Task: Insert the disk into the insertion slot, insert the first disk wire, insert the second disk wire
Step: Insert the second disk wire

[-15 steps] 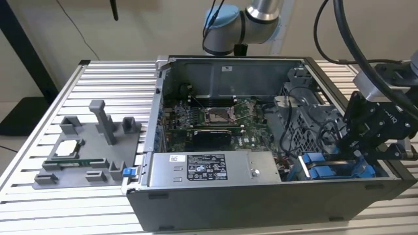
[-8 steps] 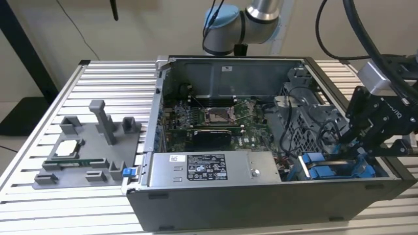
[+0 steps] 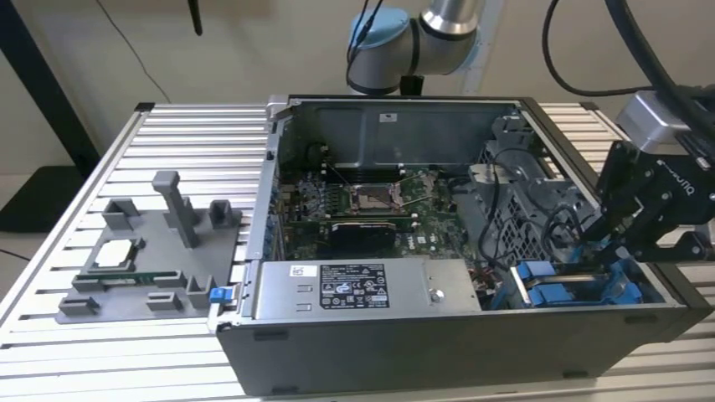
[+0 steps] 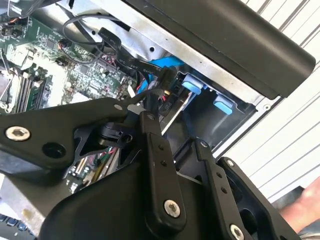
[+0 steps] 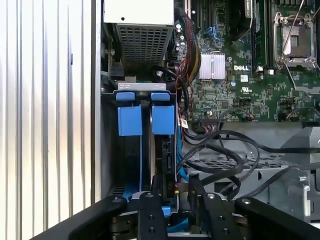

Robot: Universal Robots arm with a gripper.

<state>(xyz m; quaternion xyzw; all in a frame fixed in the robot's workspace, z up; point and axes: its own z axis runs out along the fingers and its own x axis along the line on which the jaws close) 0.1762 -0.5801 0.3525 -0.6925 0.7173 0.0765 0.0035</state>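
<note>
We saw a silver arm [image 3: 450, 18] with a pale blue joint cap [image 3: 374, 33], and black cables [image 3: 555, 59] at its three o'clock. Its gripper [image 5: 176, 197] was matte black, its links pinned with silver screws [image 4: 172, 208].

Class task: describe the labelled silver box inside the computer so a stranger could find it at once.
Start at the open grey computer case on the slatted table. The silver power-supply box lies along its nearest wall, to the exterior view's left of the blue drive carriers. Alone among its neighbours, it bears a black-and-white label on top.
</note>
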